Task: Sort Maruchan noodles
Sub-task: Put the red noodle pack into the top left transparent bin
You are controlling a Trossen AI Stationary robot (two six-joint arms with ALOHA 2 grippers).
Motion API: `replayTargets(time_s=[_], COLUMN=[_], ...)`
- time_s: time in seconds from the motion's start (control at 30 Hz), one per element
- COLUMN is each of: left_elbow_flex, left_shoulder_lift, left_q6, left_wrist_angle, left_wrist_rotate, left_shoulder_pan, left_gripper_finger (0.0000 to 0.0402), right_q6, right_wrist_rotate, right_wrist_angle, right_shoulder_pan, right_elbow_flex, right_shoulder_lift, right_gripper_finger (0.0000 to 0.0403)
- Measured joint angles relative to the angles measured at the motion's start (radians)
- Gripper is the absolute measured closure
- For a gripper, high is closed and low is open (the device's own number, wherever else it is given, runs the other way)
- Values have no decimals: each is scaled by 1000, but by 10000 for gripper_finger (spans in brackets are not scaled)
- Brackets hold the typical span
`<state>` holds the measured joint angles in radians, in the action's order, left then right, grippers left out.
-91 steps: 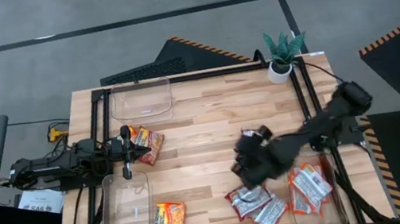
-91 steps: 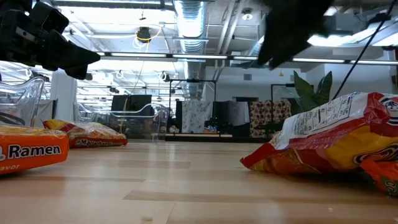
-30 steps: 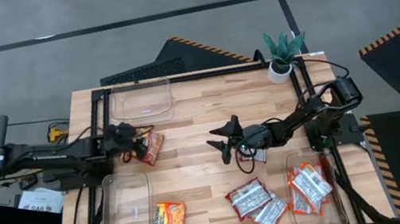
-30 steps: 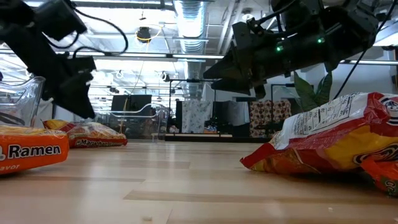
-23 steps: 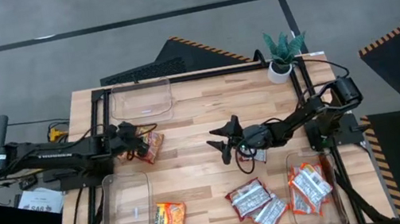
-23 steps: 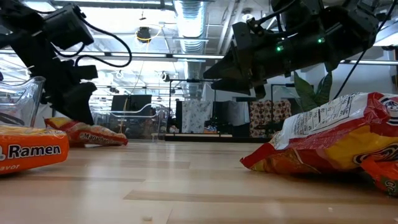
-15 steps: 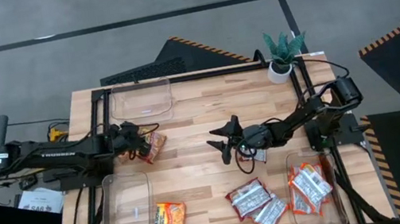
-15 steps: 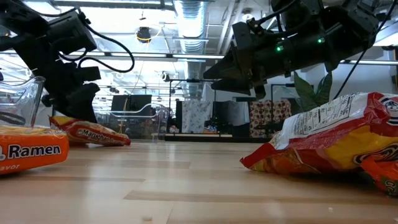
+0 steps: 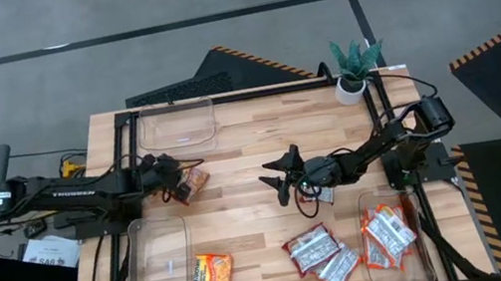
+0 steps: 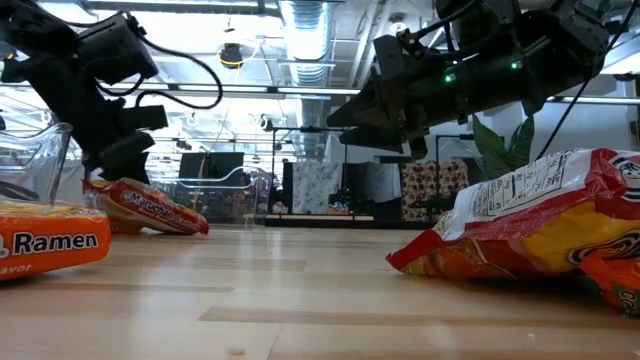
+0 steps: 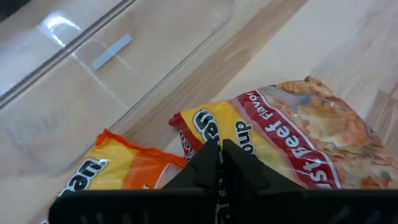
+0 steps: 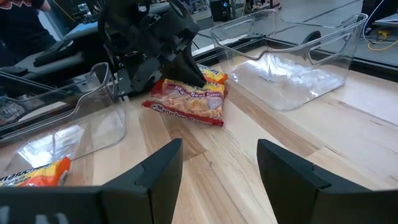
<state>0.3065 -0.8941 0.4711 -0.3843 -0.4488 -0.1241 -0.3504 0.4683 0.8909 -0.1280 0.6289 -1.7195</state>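
- The left end effector [image 9: 176,179] is clamped on the near end of a red-and-orange beef-flavour Maruchan packet [image 9: 194,181] close to the desk's left edge. The left wrist view shows its two fingers pressed together on the wrapper's edge.
- What has just changed: a second ago this packet lay flat on the wood. Now, in the low view, its gripped end [image 10: 105,190] is raised and the packet slopes down to the desk, its far end apparently touching the surface. Three seconds ago the left end effector was above the packet, not on it.
- A second, yellow-orange packet [image 11: 118,163] lies just beside the gripped one, partly under it. It is not in the fingers.
- I judge the grasp is made and the lift is beginning; the carry to a clear plastic bin [image 9: 177,124] at the far left corner, or to the bin [image 9: 158,266] at the near left corner, is not yet done.
- The right end effector [image 9: 279,176] hangs over the middle of the desk, fingers spread and empty, unmoved over the last second.
- Other packets: an orange one [image 9: 211,276] beside the near-left bin, silver-white ones [image 9: 322,258] loose near the near edge, and more silver-white ones inside the bin [image 9: 388,236] at the near right corner.
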Motion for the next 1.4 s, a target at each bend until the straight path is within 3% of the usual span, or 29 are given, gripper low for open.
replayTargets(time_s=[0.37, 0.53, 0.67, 0.83, 1.1, 1.23, 1.4], left_elbow_flex=[-3, -2, -2, 26, 210, 272, 278], left_shoulder_lift=[226, 323, 324, 242, 3, -108, -232], left_q6=[-137, -118, -94, -82, -71, -85, -109], left_wrist_angle=[122, 112, 115, 120, -96, -121, -126], left_wrist_rotate=[-26, -24, 17, 189, 136, 186, 222], left_shoulder_pan=[104, 156, 169, 143, 40, -10, -44], left_gripper_finger=[401, 401, 399, 347, 217, 184, 176], right_q6=[-25, -35, -51, -52, -52, -52, -52], right_wrist_rotate=[0, 0, 0, 0, 0, 0, 0], right_wrist_angle=[-40, -41, -38, -38, -39, -40, -42], right_shoulder_pan=[0, 0, 0, 0, 1, 1, 1], right_elbow_flex=[0, 0, 0, 0, 0, 0, 0], right_shoulder_lift=[0, 0, 0, 0, 0, 0, 0], right_gripper_finger=[175, 175, 175, 175, 175, 175, 175])
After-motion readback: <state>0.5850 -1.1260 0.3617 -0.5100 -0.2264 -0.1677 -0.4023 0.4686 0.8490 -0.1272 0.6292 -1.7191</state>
